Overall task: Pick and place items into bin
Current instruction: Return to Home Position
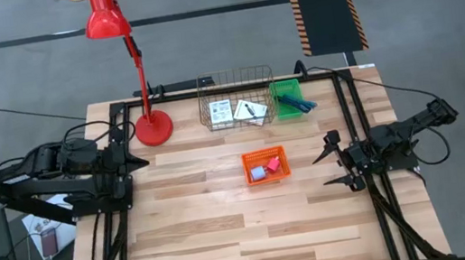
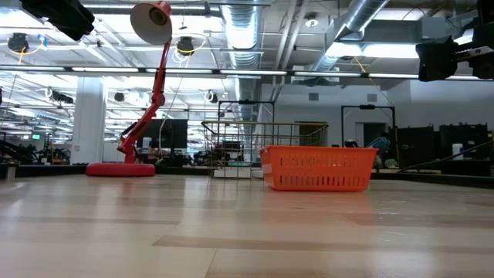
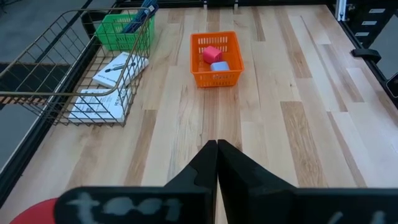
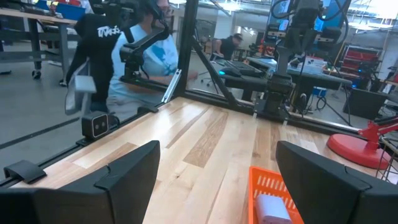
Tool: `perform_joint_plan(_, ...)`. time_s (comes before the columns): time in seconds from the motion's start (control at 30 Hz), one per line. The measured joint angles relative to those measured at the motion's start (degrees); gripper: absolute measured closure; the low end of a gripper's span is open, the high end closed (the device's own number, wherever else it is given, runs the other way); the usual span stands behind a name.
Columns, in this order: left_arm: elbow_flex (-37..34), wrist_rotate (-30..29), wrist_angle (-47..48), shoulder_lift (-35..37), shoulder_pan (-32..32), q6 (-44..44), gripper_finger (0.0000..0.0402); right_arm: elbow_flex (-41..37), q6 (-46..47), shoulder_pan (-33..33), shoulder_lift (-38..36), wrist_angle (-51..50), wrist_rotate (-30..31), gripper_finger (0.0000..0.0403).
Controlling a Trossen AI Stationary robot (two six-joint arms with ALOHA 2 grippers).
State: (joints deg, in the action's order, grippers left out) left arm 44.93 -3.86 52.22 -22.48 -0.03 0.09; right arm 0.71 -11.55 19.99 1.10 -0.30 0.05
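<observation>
A small orange bin (image 1: pixel 265 165) stands mid-table with a pink piece (image 3: pixel 212 54) and a pale blue cube (image 3: pixel 219 66) lying in it. At the far edge, a wire basket (image 1: pixel 236 100) holds two white printed cards (image 3: pixel 118 68). Beside it a green bin (image 1: pixel 290 99) holds dark teal pen-like sticks (image 3: pixel 140 15). My left gripper (image 1: pixel 146 160) hangs shut at the table's left side, pointing toward the orange bin. My right gripper (image 1: pixel 324 164) stands open at the right side, level, with nothing between its fingers.
A red desk lamp (image 1: pixel 146 115) stands on its round base at the far left, next to the wire basket. Black frame rails (image 1: pixel 354 122) run along the table's edges. Bare wood (image 1: pixel 248 237) fills the near half. People sit at desks beyond the table in the right wrist view.
</observation>
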Motion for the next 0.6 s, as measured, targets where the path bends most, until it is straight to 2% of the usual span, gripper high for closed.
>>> perform_joint_plan(0.6,0.00,-0.02,0.00,0.00,0.02,-0.39,0.0401,0.00,0.00,0.00,0.02,-0.01,0.00,0.0085)
